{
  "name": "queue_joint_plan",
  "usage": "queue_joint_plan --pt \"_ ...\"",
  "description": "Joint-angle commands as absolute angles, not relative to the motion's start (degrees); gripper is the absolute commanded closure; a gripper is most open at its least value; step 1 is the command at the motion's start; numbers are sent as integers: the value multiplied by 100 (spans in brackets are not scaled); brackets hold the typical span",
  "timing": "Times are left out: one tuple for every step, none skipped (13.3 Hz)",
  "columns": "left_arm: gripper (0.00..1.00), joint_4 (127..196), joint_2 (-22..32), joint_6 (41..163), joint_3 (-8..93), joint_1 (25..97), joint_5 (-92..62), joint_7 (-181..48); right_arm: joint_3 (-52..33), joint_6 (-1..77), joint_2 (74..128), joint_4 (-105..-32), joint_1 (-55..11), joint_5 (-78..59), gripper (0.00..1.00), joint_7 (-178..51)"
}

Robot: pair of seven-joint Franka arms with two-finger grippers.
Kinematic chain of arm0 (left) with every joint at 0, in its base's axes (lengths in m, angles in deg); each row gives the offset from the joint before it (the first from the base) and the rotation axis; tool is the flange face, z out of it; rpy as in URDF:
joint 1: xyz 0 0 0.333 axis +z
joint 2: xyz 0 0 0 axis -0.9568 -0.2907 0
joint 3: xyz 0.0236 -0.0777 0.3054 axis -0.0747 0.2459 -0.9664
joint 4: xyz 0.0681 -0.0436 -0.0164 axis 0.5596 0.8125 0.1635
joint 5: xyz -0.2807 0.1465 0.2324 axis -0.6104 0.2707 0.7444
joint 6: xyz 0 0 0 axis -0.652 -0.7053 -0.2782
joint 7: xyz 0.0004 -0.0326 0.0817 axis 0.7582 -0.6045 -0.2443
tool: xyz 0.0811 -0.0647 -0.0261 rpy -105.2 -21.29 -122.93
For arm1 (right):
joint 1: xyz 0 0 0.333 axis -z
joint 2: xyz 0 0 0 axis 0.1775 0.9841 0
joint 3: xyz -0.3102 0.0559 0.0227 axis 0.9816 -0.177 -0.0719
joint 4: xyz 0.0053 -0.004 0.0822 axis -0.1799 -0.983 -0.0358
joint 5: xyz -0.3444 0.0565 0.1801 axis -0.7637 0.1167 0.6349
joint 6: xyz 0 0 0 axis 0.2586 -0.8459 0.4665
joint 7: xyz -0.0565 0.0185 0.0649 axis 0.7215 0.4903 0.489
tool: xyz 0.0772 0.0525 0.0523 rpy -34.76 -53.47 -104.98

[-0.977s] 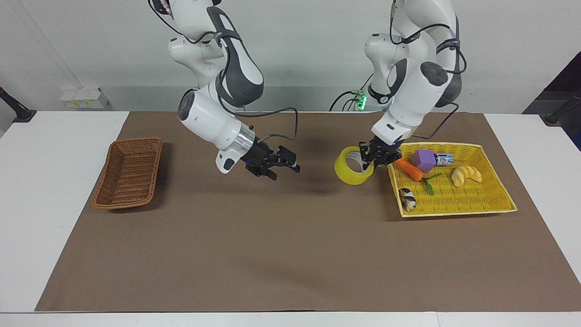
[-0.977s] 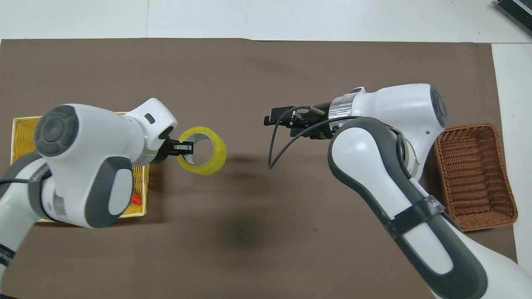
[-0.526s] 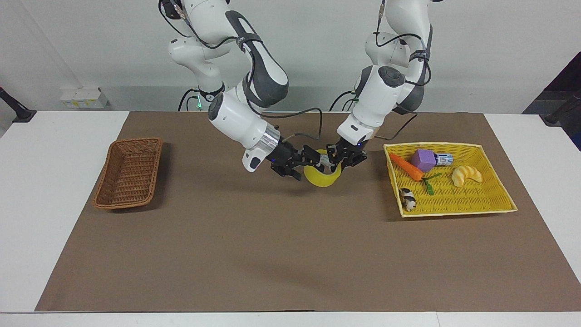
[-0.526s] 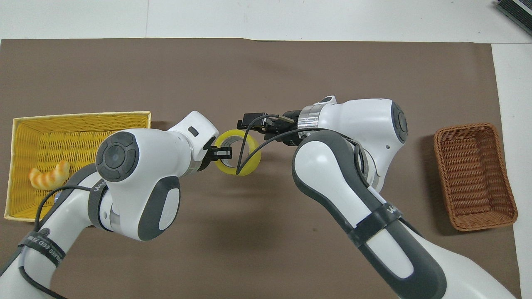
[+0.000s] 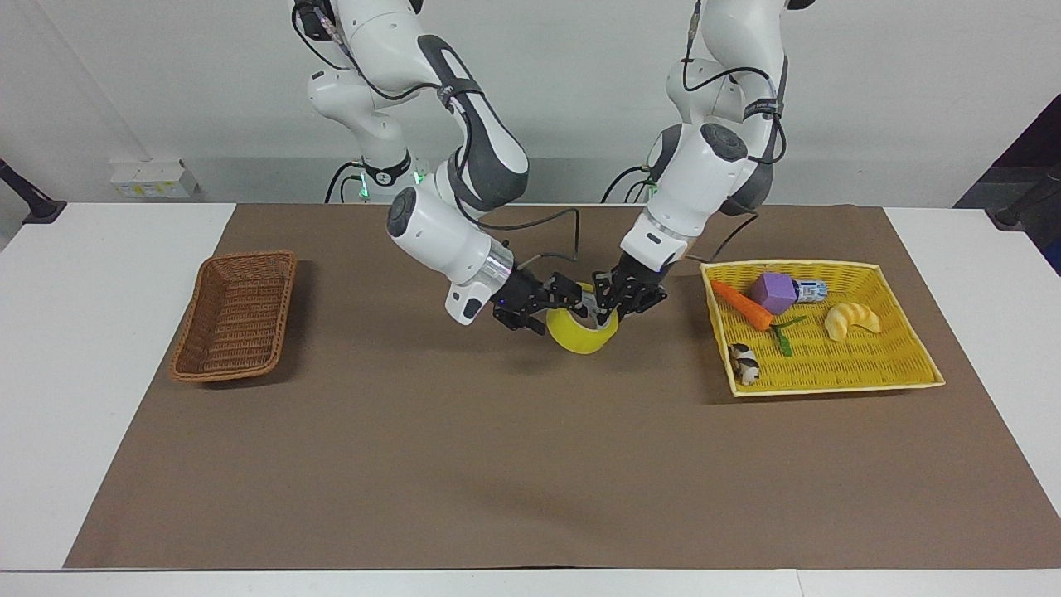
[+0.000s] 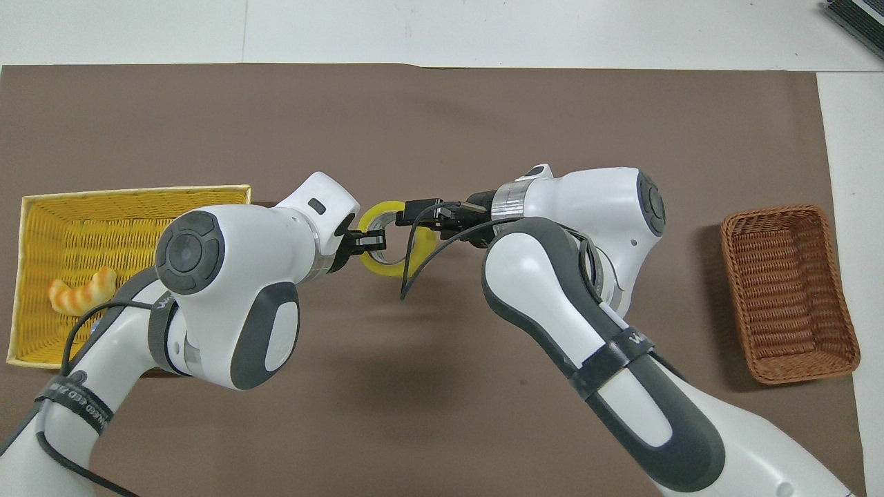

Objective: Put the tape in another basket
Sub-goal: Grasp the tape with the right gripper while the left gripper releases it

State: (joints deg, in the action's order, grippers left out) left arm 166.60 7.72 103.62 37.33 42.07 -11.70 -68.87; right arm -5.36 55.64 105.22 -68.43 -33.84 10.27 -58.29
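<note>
The tape point(image 5: 583, 331) hangs in the air over the middle of the brown mat point(image 5: 530, 464), about midway between the mat's robot-side edge and its opposite edge. The left gripper point(image 5: 615, 303) pinches the roll's wall, its fingers clamped tight on the tape. The right gripper point(image 5: 557, 300) meets the roll from the right arm's end, its fingers spread wide at the rim; whether they touch the tape cannot be told.

The brown wicker basket point(image 5: 234, 316) sits at the mat's edge toward the right arm's end, with a bare stretch of mat between it and the grippers. The yellow basket point(image 5: 829, 377) lies by the edge at the left arm's end, holding a carrot point(image 5: 743, 306), a purple block point(image 5: 773, 291) and a croissant toy point(image 5: 851, 319). The strip of the mat farthest from the robots lies open.
</note>
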Motion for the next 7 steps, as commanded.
queue_joint_plan --pt "100 16353 637 10420 3669 4119 -1521 -6953 -531 5530 10495 -6971 -3387 801 99 -5875" --pt "100 16353 637 10412 3669 4119 -1521 -6953 -531 5530 10486 -6980 -3387 801 100 -5744" --pt "100 16353 637 10412 3669 4119 -1521 -6953 -531 5530 10495 -6980 -3387 801 100 -5638" --pt "100 16344 619 10420 3669 4128 -1521 -6953 -531 5530 10486 -6980 -3421 801 100 -5620" --pt "100 16327 610 10421 3660 4146 -1521 -6953 -531 5530 10486 -6971 -3439 801 100 -5593" --pt "100 16318 602 10412 3660 4163 -1530 -6953 -531 5530 10486 -6971 -3448 801 100 -5550" --pt "100 16318 602 10412 3660 4181 -1521 -6953 -531 5530 10486 -6971 -3448 801 100 -5532"
